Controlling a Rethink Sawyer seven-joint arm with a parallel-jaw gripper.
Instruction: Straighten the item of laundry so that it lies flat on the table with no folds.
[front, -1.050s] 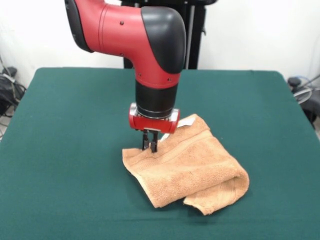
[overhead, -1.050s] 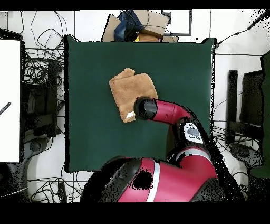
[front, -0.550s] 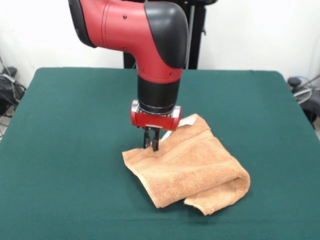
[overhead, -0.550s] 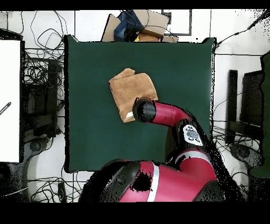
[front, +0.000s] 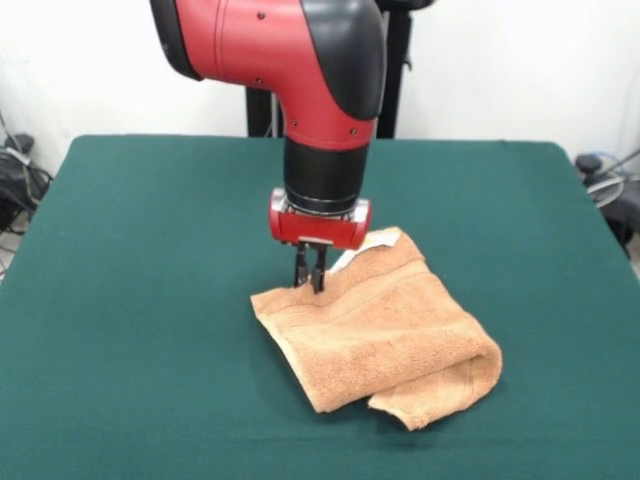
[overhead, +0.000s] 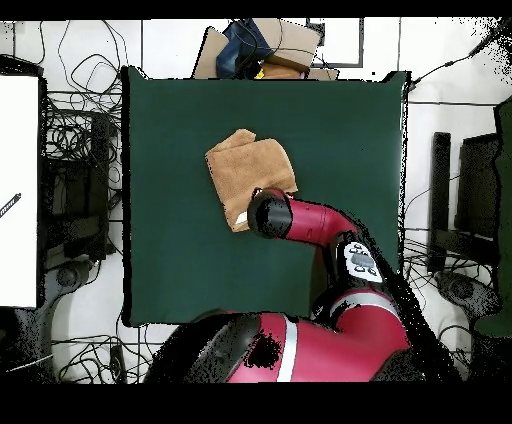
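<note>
The item of laundry is a tan terry towel folded over on itself, lying right of the middle of the green table, with a white tag at its far edge. My gripper stands upright at the towel's far left corner, fingers shut on the top layer's edge. From overhead, the towel lies on the table, and my arm's wrist covers its near corner and the gripper itself.
Cables and boxes lie on the floor around the table in the overhead view. A cardboard box sits beyond the table's far edge. A white board stands at the left.
My gripper has shifted slightly to the right in the front view, dragging the pinched towel corner with it. The arm's upper part has risen a little.
</note>
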